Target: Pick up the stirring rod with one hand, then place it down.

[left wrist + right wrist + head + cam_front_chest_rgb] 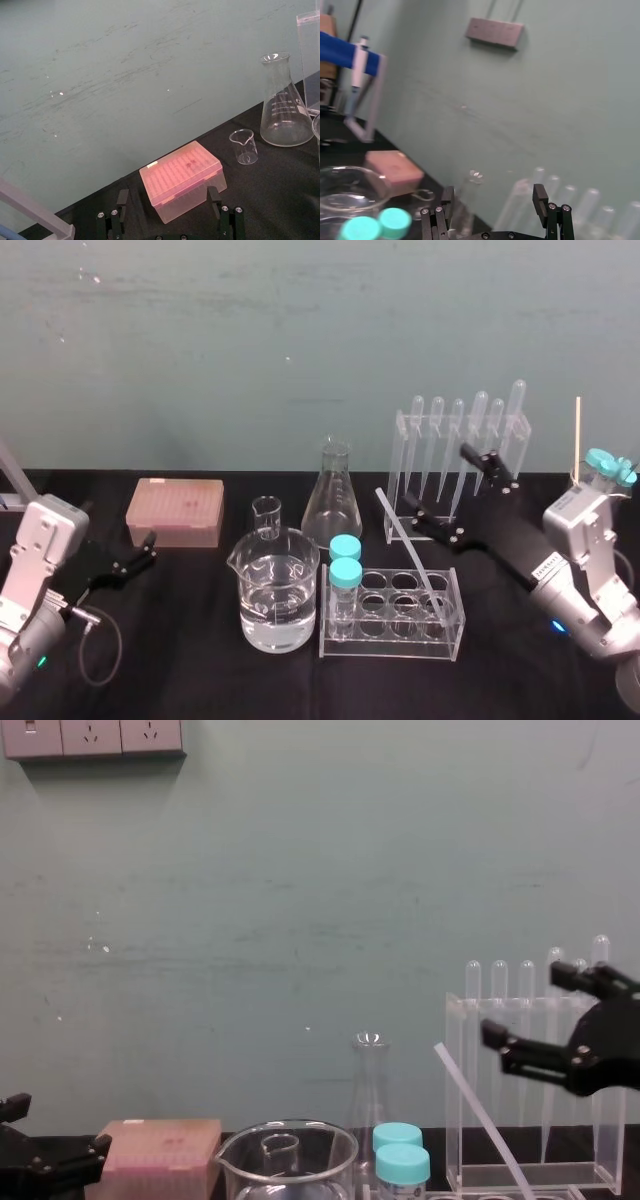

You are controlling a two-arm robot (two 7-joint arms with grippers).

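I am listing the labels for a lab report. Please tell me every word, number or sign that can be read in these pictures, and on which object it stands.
No text here can be read with certainty.
Erlenmeyer flask: white graduation marks with numerals, too small to read.
Right arm: small dark print on its silver link, too blurred to read.

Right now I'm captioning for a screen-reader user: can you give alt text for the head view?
The stirring rod leans in the clear tube rack at centre, ungripped, with the open right gripper raised beside its upper end, by the pipette stand. A beaker of water stands left of the rack; the open left gripper sits near a pink box.
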